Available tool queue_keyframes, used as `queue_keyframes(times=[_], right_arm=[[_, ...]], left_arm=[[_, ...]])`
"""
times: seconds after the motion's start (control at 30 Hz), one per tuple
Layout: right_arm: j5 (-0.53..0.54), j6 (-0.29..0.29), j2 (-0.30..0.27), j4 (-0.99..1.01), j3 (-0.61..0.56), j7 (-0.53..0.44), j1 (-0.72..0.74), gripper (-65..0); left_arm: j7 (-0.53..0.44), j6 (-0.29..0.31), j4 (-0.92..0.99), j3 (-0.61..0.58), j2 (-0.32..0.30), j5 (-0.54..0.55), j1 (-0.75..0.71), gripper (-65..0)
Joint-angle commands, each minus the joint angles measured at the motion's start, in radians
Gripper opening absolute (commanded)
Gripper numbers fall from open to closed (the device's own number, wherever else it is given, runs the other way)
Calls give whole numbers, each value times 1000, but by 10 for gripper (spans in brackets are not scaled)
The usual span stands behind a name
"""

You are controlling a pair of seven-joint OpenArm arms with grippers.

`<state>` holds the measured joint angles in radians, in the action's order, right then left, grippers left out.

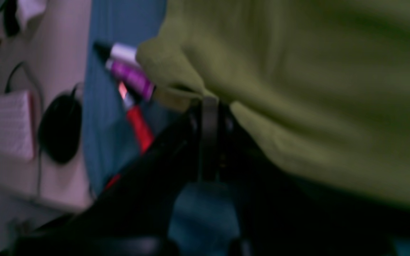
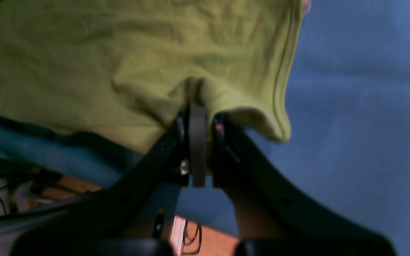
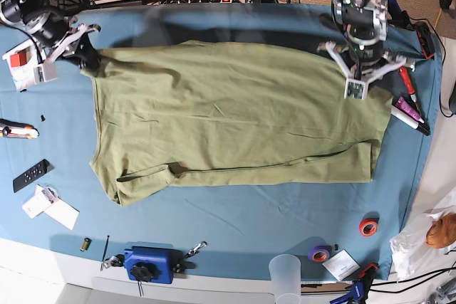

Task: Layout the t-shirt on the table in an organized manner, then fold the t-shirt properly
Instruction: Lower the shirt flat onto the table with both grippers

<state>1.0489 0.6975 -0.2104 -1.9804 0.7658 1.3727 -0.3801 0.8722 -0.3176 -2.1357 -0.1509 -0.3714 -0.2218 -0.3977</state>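
One olive-green t-shirt [image 3: 235, 115] lies spread across the middle of the table [image 3: 235, 218], a soft matte cotton with shallow creases fanning over its body and a long fold line running near its lower edge, where one short sleeve [image 3: 135, 183] is tucked at the base view's lower left. The table wears a smooth teal-blue cloth with rounded corners. Two arms work the shirt, one at each upper corner. The left gripper [image 1: 208, 103], black and hard-edged, has its jaws pressed together on a bunched fold of the fabric [image 1: 297, 89], which drapes thick and blurred over it; beside it lie a purple-barrelled marker [image 1: 132, 74] and a red-bodied one [image 1: 139, 126], both slim cylinders. The right gripper [image 2: 199, 110] likewise pinches the shirt [image 2: 119, 53] closed between its dark jaws, just beside the ribbed, double-stitched hem [image 2: 283, 71], the cloth puckering into a small peak at the grip. Along the near edge sit two tape rolls, one red [image 3: 368, 227] and one purple [image 3: 318, 253], both small rings, one translucent plastic cup [image 3: 285, 274], and one blue blocky clamp [image 3: 149, 263] with a black knob. One flat black remote [image 3: 31, 175] lies at the left.
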Motion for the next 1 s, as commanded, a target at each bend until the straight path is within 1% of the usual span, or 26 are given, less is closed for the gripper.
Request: queue_keyframes(times=[0.0, 0.07, 0.2, 0.27, 0.37, 0.53, 0.6, 0.63, 0.7, 0.77, 0.8, 0.87, 0.93, 0.97], right_arm=[[1, 1, -14, -14, 5, -37, 11, -650], [-34, 1, -14, -14, 5, -64, 23, -650], [-84, 1, -14, -13, 5, -79, 53, -650], [-101, 1, -14, 0, 5, -106, 65, -650], [-108, 1, -14, 57, 5, -109, 95, -650], [-107, 1, -14, 218, 6, -113, 164, -650], [-107, 1, -14, 265, 6, -113, 190, -650], [-106, 1, -14, 280, 6, -113, 201, -650], [-104, 1, -14, 287, 5, -112, 217, -650], [-97, 1, -14, 287, 6, -111, 230, -650], [-96, 1, -14, 287, 5, -111, 235, -650], [-97, 1, -14, 287, 6, -106, 245, -650], [-97, 1, -14, 287, 6, -105, 247, -650], [-97, 1, -14, 287, 6, -105, 247, -650]], left_arm=[[-32, -4, -18, 4, -3, 5, 19, -650], [-35, 4, -9, 4, 12, 22, 48, -650], [-35, 0, 50, 8, 50, 18, 100, -650], [-36, 0, 93, 18, 66, 18, 123, -650], [-36, 0, 158, 39, 75, 17, 154, -650], [-40, 0, 179, 143, 75, 18, 190, -650], [-57, 4, 179, 186, 75, 55, 201, -650], [-72, 12, 179, 203, 74, 94, 202, -650], [-95, 86, 180, 222, 75, 174, 201, -650], [-102, 148, 180, 220, 75, 221, 202, -650], [-117, 158, 180, 219, 75, 234, 201, -650], [-138, 157, 180, 220, 75, 233, 205, -650], [-140, 134, 180, 220, 76, 235, 217, -650], [-140, 132, 180, 219, 75, 234, 224, -650]])
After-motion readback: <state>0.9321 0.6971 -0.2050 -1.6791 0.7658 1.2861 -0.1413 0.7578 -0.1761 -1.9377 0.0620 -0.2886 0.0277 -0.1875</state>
